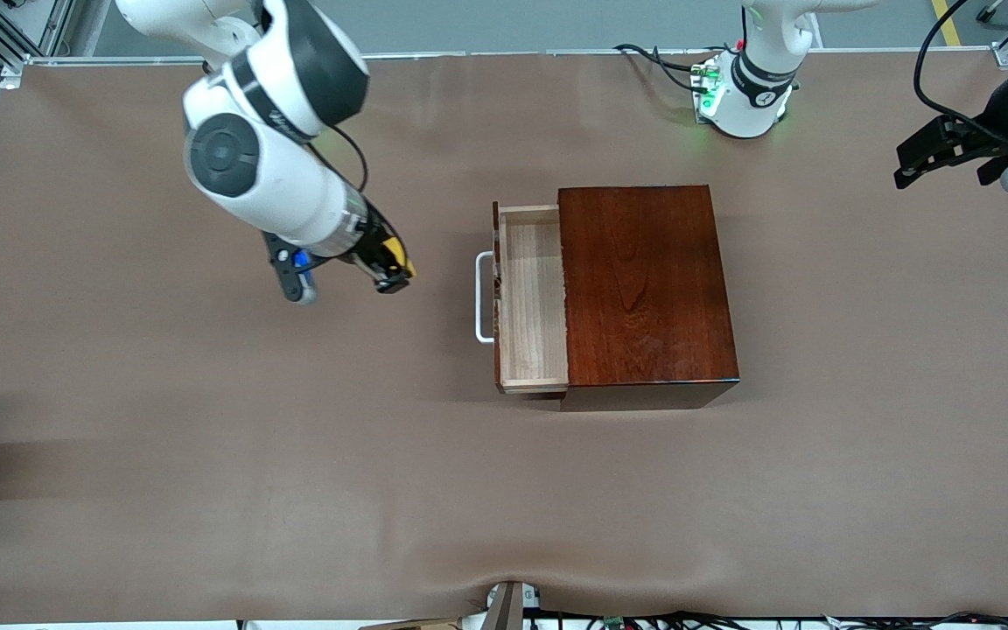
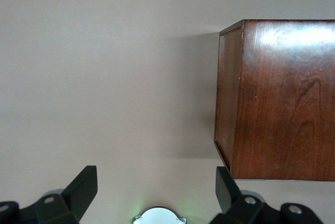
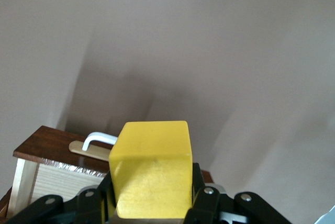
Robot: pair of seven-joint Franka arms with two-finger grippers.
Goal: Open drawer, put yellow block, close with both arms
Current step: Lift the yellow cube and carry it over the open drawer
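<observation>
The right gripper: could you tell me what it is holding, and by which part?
The right gripper holds the yellow block, its jaws shut on the block's two side faces.

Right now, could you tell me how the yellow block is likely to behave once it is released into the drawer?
The yellow block has flat faces and square edges, so it should sit still, not roll. It looks rigid: the right gripper is shut on it without denting it. The drawer is bare flat wood, so it may slide a little.

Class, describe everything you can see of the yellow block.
The yellow block is a small, bright yellow cube with plain matt faces and crisp edges. It is clamped between the fingers of the right gripper, off the table, over bare tabletop toward the right arm's end, short of the open drawer. Only the fingers touch it.
</observation>
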